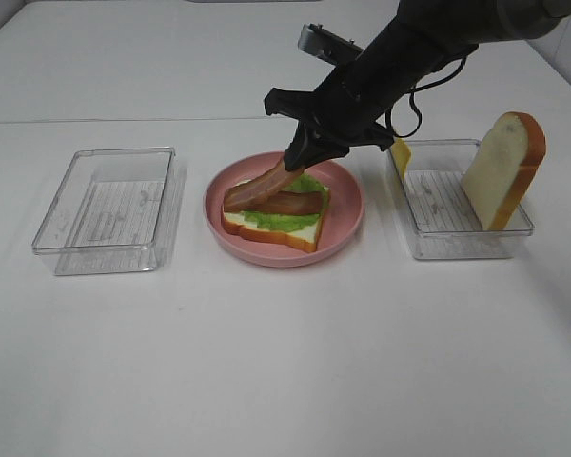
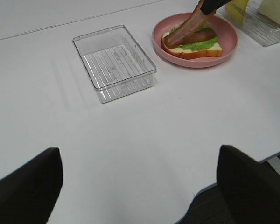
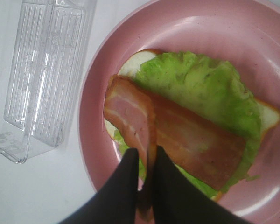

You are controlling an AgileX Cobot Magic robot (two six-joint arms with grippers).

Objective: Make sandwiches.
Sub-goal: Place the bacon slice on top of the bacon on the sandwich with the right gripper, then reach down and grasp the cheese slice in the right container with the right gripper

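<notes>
Sandwich (image 1: 266, 221) lay topless on plate (image 1: 341, 190): bread, lettuce, flat bacon. Right end effector (image 3: 147, 156) clamped a tilted bacon strip (image 3: 130, 116); left end effector (image 2: 137, 154) gaped.

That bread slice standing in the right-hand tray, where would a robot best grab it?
Probably by its top crust edge, coming down from above: the bread slice leans upright in the tray, leaving both flat faces free to pinch.

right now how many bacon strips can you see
2. One bacon strip lies flat on the lettuce on the plate; a second bacon strip is pinched in the right gripper, tilted over it.
</notes>
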